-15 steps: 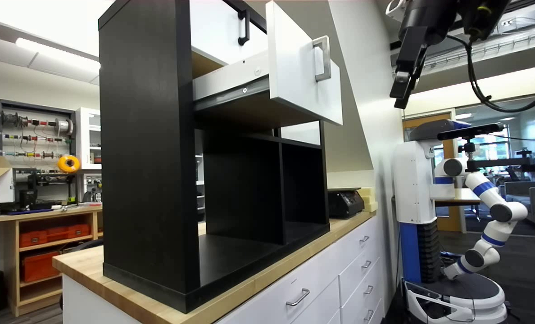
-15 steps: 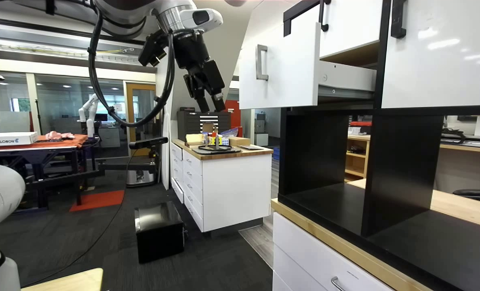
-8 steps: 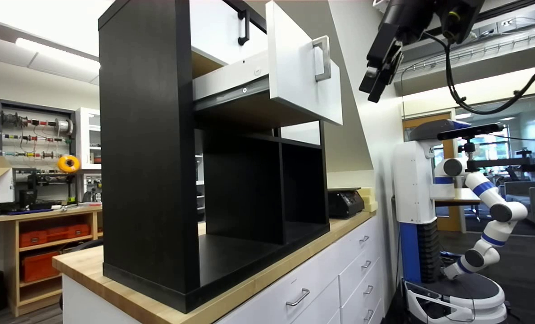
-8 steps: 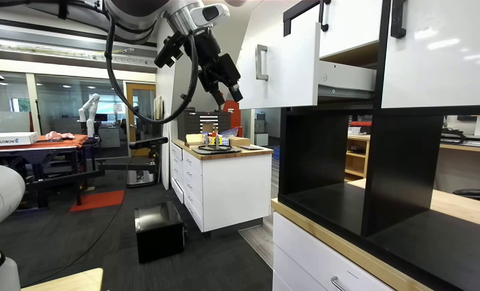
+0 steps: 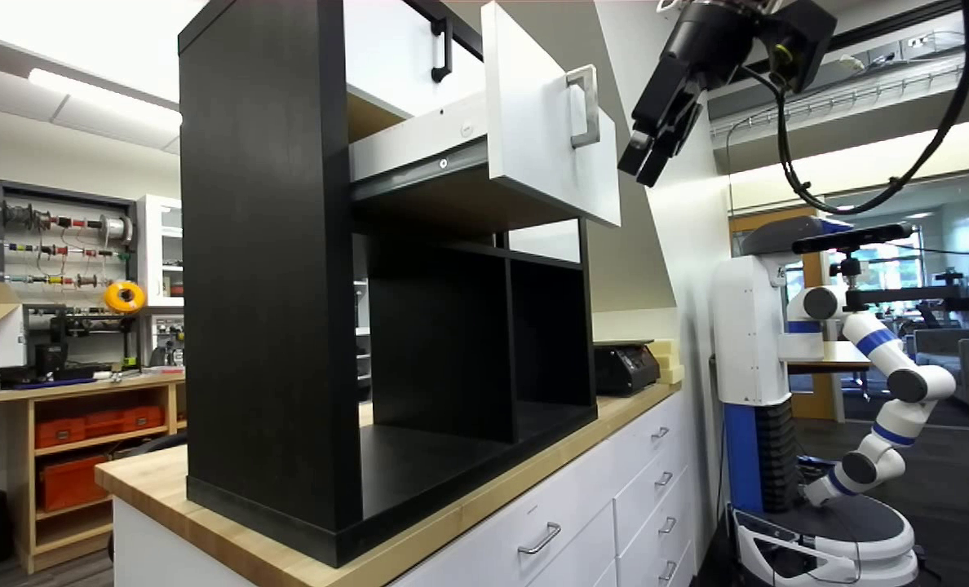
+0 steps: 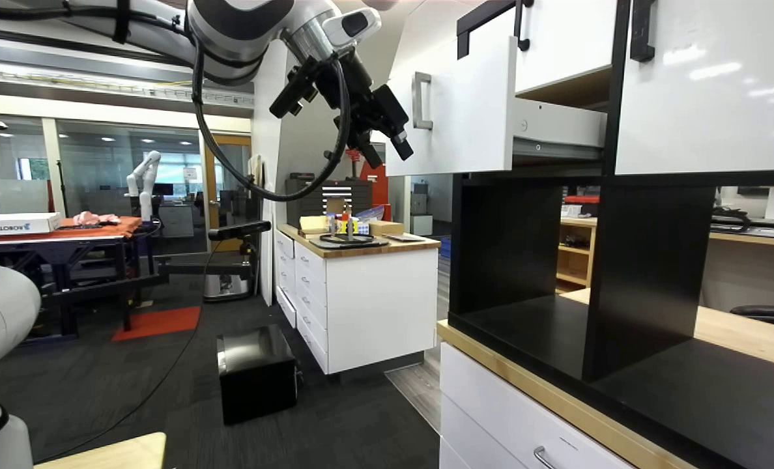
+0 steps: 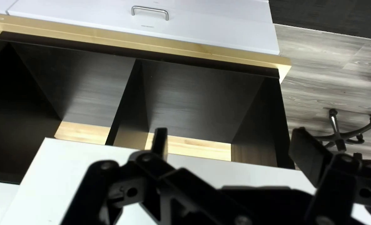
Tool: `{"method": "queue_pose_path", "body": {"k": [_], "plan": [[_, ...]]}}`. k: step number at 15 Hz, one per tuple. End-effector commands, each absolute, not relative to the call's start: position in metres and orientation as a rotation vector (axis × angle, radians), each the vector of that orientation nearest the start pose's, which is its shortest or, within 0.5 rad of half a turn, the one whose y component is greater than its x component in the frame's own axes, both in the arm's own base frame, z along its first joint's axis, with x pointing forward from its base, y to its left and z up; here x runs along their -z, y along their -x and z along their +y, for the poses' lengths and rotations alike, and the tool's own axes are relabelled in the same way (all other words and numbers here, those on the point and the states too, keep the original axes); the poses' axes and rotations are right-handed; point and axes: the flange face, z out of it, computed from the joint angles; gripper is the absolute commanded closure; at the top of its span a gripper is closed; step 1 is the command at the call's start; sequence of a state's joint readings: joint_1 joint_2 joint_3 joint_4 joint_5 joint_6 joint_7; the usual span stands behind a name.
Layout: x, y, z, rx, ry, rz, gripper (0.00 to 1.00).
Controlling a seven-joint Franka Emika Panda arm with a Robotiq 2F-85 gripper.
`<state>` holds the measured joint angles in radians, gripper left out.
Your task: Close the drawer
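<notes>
The drawer [image 5: 537, 130] has a glossy white square front and pale sides. It stands pulled out of the black shelf unit [image 5: 256, 269] in both exterior views [image 6: 468, 117]. A silver handle [image 5: 589, 106] is on its front; the handle does not show in the wrist view. My gripper [image 5: 641, 167] is in front of the drawer front, tilted down toward it. It also shows in an exterior view [image 6: 390, 153], overlapping the front's edge; I cannot tell whether it touches. In the wrist view my fingers [image 7: 230, 139] are wide apart with nothing between them, above the drawer front [image 7: 88, 165].
A wooden counter [image 5: 460, 509] carries the shelf unit, with low white drawers [image 6: 491, 417] below. White doors with black handles [image 5: 444, 49] sit above and beside the drawer. A black cable [image 6: 243, 189] hangs from my arm. A black box [image 6: 257, 374] is on the floor.
My gripper has moved toward the drawer front, leftward in an exterior view and rightward and slightly up in an exterior view. The drawer has not moved.
</notes>
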<state>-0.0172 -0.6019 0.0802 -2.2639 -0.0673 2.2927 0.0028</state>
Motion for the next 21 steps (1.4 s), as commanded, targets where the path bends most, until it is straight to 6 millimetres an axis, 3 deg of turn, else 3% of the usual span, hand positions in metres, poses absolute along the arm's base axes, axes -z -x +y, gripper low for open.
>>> {"method": "queue_pose_path", "body": {"k": [1,13,21], "plan": [[-0.659,-0.420,0.035,1.095,3.063,-0.133,0.00],[-0.655,-0.418,0.034,1.072,3.060,-0.157,0.00],[-0.711,-0.415,0.033,1.278,3.016,-0.147,0.00]]}}
